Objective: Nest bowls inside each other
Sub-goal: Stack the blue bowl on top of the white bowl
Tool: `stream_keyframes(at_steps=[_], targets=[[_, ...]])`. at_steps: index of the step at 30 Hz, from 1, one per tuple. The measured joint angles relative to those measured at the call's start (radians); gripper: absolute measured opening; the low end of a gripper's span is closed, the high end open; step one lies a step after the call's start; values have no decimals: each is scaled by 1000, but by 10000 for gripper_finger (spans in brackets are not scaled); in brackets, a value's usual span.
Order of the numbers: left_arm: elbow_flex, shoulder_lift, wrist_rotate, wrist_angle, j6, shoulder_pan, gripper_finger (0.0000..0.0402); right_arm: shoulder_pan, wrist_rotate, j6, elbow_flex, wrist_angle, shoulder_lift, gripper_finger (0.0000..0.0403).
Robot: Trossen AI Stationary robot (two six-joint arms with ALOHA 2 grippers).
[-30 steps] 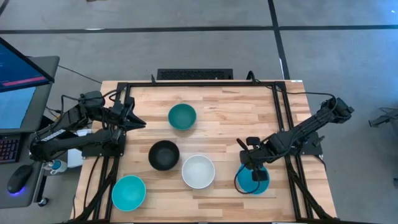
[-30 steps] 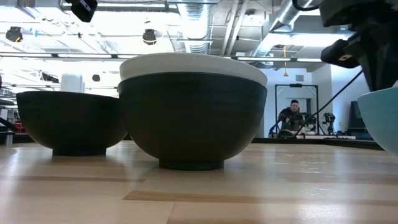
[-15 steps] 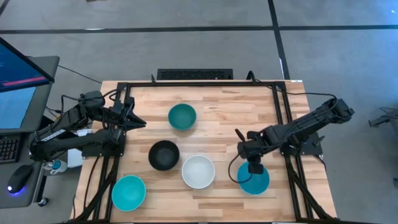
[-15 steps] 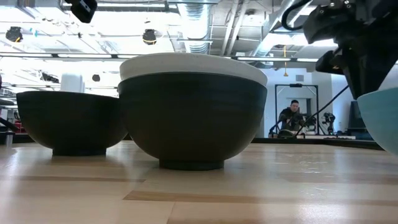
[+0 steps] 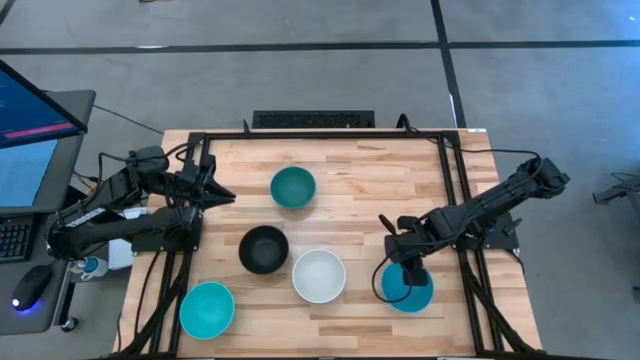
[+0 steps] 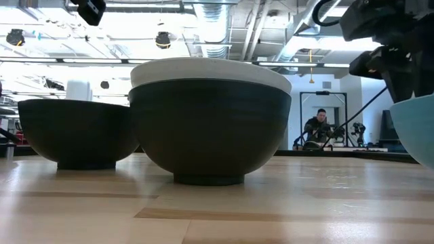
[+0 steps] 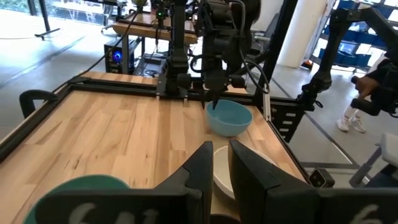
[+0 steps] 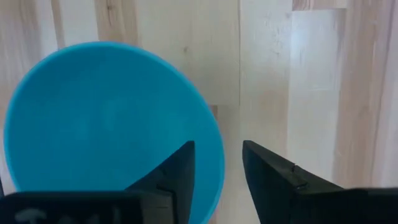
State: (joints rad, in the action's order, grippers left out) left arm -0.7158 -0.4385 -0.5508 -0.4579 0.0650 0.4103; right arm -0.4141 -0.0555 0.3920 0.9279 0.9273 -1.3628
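Right gripper [image 5: 404, 266] hung over the lower right of the high view, directly above the upper-left rim of a bright cyan-blue round bowl [image 5: 409, 288] resting on the light wooden slatted table [image 5: 360, 190]. In the right wrist view the two dark fingers [image 8: 272, 180] stood slightly apart, straddling the bowl's rim [image 8: 112, 124], one finger over the blue inside, the other over bare wood. Fingers parted, nothing clamped; whether they touched the rim could not be told.

Other bowls, high view: a white round bowl [image 5: 319, 275] at lower centre, just left of the right gripper's bowl; a black round bowl [image 5: 264, 249] touching or nearly touching the white one on its upper left; a dark teal-green round bowl [image 5: 293, 187] above them at upper centre, standing apart; a second bright cyan-blue round bowl [image 5: 207, 309] at lower left near the table edge. All sat upright and separate, none nested as seen from above.

Left gripper [image 5: 222, 194] waited at the left edge of the table, centre left of the frame, pointing inward. In the left wrist view its fingers [image 7: 202, 168] showed a narrow gap, holding nothing.

Low view: a person [image 6: 317, 129] stood far back in the room.
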Motion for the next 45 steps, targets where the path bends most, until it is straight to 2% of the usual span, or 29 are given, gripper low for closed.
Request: stream_keyframes(at_steps=[15,21,31,39,43,45], targets=[[0,0,2,1,0,0,41,-10,-52,-8,0,-110,-223,145],[0,0,15,1,2,0,41,-9,-40,-9,1,-165,-185,121],[0,0,16,1,3,0,41,-10,-46,-10,0,-158,-166,17],[0,0,32,1,3,0,41,-10,-30,-8,16,-138,-166,17],[0,0,40,1,3,0,41,3,-12,-4,95,-87,-167,11],[0,0,44,1,3,0,41,15,37,20,155,-32,-166,13]])
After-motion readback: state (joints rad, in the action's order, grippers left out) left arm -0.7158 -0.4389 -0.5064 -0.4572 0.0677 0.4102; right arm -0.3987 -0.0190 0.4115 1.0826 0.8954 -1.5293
